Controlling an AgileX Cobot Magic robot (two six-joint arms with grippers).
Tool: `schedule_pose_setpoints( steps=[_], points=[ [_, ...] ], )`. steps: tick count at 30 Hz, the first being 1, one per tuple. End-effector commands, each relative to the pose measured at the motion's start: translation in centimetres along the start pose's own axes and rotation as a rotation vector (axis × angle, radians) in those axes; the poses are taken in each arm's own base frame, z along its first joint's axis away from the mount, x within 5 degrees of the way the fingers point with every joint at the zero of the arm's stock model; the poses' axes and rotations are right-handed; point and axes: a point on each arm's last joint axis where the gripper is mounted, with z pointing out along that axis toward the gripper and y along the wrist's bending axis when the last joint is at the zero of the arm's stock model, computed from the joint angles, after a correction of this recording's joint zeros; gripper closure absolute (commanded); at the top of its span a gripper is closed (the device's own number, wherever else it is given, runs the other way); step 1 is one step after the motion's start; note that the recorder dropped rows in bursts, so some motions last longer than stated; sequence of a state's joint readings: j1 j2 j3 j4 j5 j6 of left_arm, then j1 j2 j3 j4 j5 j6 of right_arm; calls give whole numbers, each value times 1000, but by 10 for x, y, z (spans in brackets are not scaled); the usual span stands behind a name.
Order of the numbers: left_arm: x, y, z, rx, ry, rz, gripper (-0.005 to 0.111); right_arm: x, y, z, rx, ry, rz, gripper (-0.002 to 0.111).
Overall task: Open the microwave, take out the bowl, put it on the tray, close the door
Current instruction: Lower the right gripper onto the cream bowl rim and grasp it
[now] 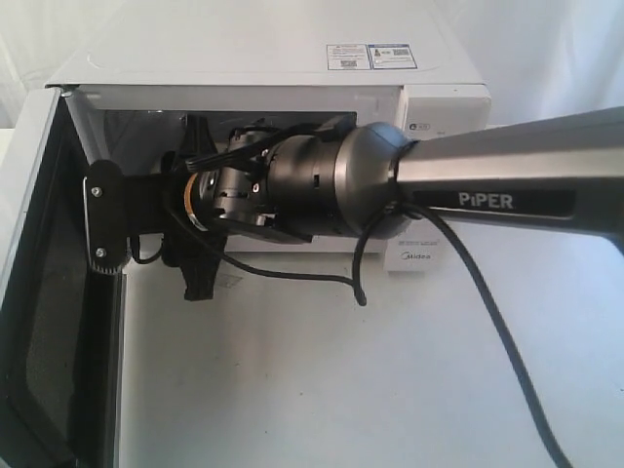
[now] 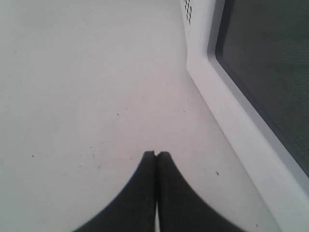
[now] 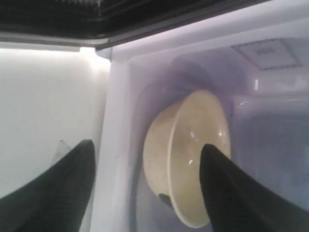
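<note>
right gripper [image 3: 147,145], spread wide, is still short of the bowl [image 3: 161,154] inside the microwave [image 1: 244,58], upper frame; left gripper [image 2: 155,154] closed above table [image 2: 72,96].

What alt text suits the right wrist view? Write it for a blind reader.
A cream bowl sits inside the white microwave cavity, seen past the open right pincer. Its two dark fingers spread apart in the foreground, one overlapping the bowl.
</note>
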State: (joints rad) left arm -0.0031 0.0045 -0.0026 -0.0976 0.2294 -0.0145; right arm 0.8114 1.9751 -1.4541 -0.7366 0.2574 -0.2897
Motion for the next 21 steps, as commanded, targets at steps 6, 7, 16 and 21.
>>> schedule_pose_setpoints(
  steps=[6, 7, 16, 21],
  points=[
    [1, -1, 0, 8, 1, -5, 107, 12, -7, 17, 24, -13, 15, 49],
    [1, -1, 0, 8, 1, -5, 107, 12, -7, 18, 24, -17, 18, 49],
    [1, -1, 0, 8, 1, -5, 107, 16, -9, 41, 26, 13, 22, 49],
    [1, -1, 0, 8, 1, -5, 107, 20, -10, 50, 30, 22, 43, 51]
  ],
)
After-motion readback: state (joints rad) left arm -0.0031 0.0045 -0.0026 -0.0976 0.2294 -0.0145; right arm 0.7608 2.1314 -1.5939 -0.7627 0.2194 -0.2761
